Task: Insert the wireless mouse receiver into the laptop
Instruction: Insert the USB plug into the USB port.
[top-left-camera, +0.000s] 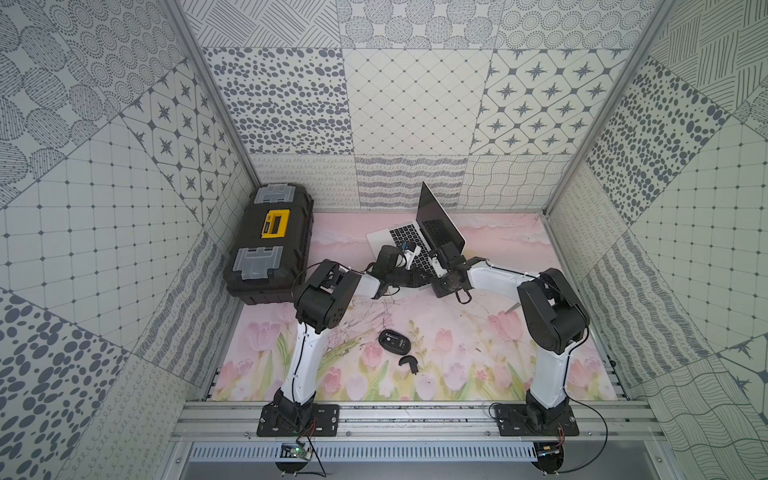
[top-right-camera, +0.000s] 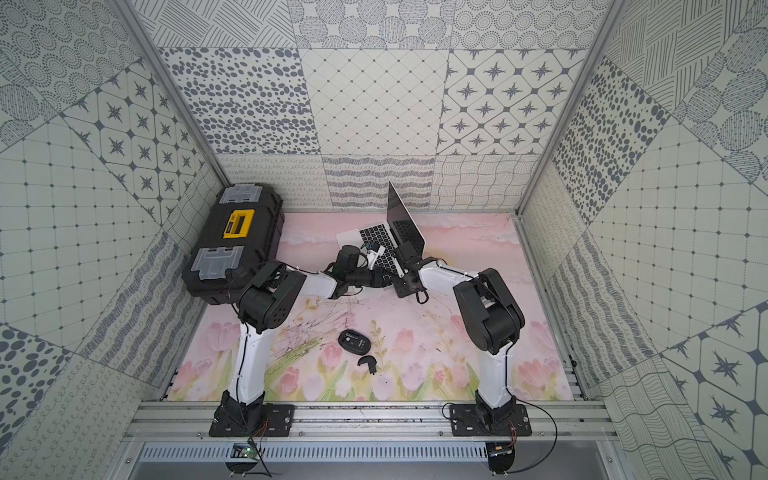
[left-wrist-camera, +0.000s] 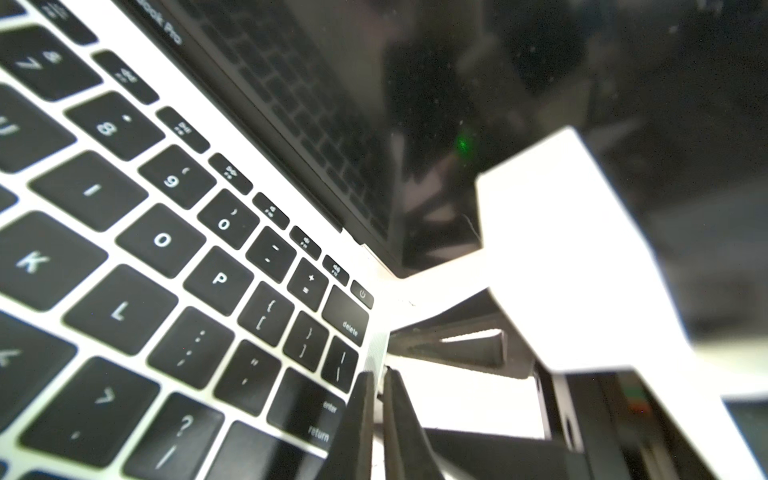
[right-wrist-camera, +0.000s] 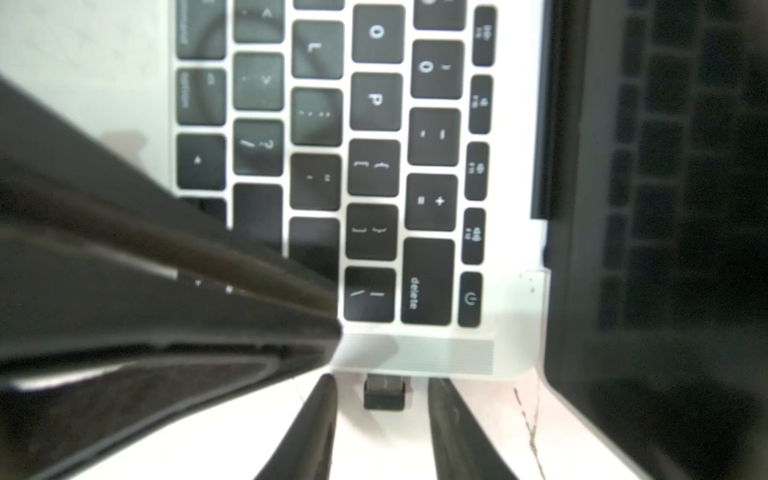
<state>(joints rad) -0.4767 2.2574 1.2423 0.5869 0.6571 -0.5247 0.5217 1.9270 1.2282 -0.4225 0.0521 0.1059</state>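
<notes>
Right wrist view: we find the wireless mouse receiver (right-wrist-camera: 384, 392) blurred, its plug end hidden at the laptop (right-wrist-camera: 515, 316) edge. In both top views the arms (top-left-camera: 399, 279) cover its 6 o'clock corner.

Looking steeply down from high and well back from the laptop (top-left-camera: 405, 235) (top-right-camera: 376, 237) in both top views, sharing almost the whole scene. From the left wrist, pressed close over the laptop's keys (left-wrist-camera: 162, 239), facing the screen (left-wrist-camera: 415, 104). From the right wrist, close beside the laptop's edge, sharing the delete key (left-wrist-camera: 347, 318) (right-wrist-camera: 428, 282) corner.
</notes>
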